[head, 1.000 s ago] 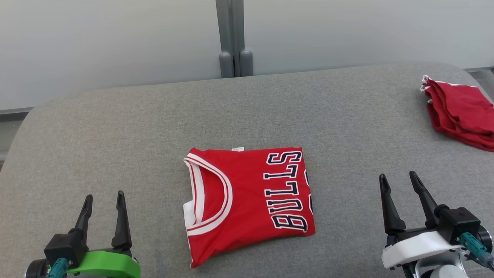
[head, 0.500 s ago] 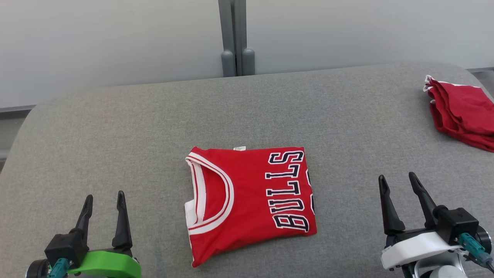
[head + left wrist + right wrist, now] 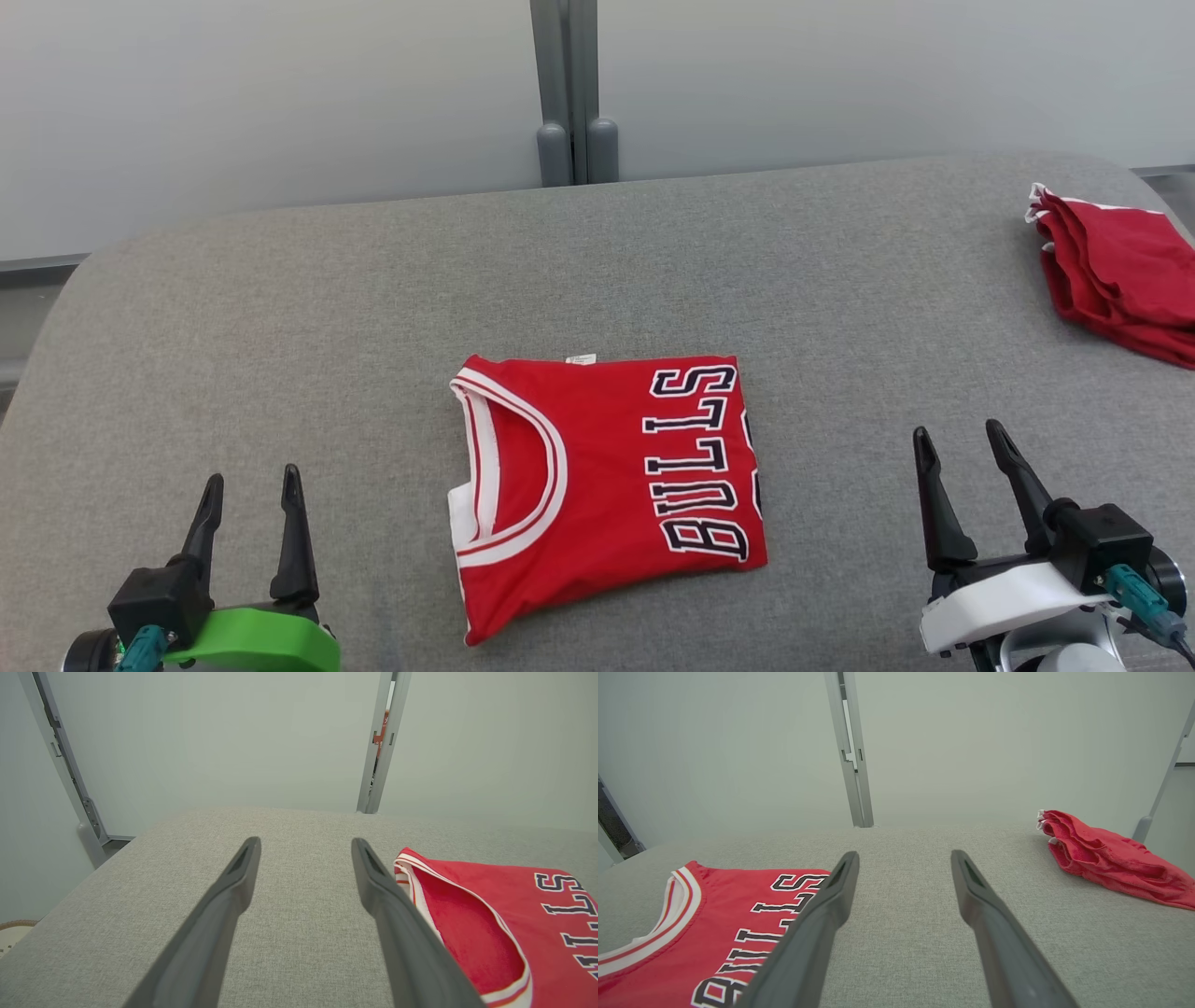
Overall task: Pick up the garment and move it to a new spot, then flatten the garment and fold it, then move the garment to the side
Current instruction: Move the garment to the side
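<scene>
A red jersey, the garment [image 3: 607,485], lies folded into a rough square in the middle of the grey surface, white-trimmed neckline to the left and black lettering to the right. It also shows as the garment [image 3: 504,924] and the garment [image 3: 691,933] in the wrist views. My left gripper [image 3: 252,481] stands open at the lower left, well apart from the jersey, nothing between its fingers [image 3: 233,896]. My right gripper [image 3: 960,434] is open at the lower right, also clear of the jersey, its fingers [image 3: 976,896] empty.
A second red cloth [image 3: 1116,275] lies bunched at the far right edge of the grey padded surface [image 3: 280,308]; it appears too as the red cloth [image 3: 1111,863]. Behind the surface runs a pale wall with a grey vertical post [image 3: 569,93].
The whole head picture has shifted slightly, so the camera moved. The right gripper has sunk a touch lower in view. The jersey lies as before.
</scene>
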Controlling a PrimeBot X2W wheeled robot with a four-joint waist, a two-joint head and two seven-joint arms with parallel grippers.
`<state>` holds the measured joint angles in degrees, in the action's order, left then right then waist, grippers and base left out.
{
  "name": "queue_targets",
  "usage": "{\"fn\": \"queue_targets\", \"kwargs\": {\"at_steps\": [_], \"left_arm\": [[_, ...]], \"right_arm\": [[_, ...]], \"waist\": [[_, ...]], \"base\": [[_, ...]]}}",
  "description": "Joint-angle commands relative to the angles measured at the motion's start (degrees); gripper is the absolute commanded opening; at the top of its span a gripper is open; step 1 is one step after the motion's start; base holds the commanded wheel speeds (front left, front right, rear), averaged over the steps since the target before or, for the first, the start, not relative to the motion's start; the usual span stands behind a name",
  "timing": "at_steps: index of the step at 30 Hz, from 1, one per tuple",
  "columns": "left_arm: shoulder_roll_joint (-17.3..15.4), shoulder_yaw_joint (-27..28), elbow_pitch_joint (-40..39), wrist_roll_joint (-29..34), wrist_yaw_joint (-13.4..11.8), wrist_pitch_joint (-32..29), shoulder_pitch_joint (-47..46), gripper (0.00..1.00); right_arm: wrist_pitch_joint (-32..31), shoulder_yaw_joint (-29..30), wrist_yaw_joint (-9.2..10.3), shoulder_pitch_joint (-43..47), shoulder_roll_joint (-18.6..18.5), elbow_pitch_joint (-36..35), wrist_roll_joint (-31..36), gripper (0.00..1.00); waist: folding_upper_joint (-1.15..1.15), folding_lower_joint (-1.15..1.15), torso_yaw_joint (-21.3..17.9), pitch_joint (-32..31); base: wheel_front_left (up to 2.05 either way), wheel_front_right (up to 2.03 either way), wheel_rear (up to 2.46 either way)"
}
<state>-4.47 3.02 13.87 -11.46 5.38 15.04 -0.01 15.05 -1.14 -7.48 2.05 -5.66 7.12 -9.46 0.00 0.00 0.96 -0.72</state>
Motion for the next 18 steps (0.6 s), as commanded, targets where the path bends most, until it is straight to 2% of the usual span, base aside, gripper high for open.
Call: {"fn": "queue_targets", "kwargs": {"at_steps": [1, 10, 18], "left_arm": [[0.0, 0.2, 0.1, 0.1, 0.3, 0.1, 0.0, 1.00], [0.5, -0.3, 0.4, 0.2, 0.6, 0.1, -0.5, 1.00], [0.8, -1.2, 0.5, 0.3, 0.8, 0.1, -1.9, 1.00]], "right_arm": [[0.1, -0.1, -0.02, 0.1, -0.1, 0.2, -0.1, 1.00], [0.1, -3.8, -0.02, -4.1, -0.8, 1.9, -0.2, 1.00], [-3.8, -10.1, -0.02, -14.0, -0.5, 8.9, 0.5, 1.00]], "waist": [[0.00, 0.00, 0.0, 0.0], [0.00, 0.00, 1.2, 0.5], [0.00, 0.00, 3.9, 2.6]], "base": [[0.00, 0.00, 0.00], [0.00, 0.00, 0.00], [0.00, 0.00, 0.00]]}}
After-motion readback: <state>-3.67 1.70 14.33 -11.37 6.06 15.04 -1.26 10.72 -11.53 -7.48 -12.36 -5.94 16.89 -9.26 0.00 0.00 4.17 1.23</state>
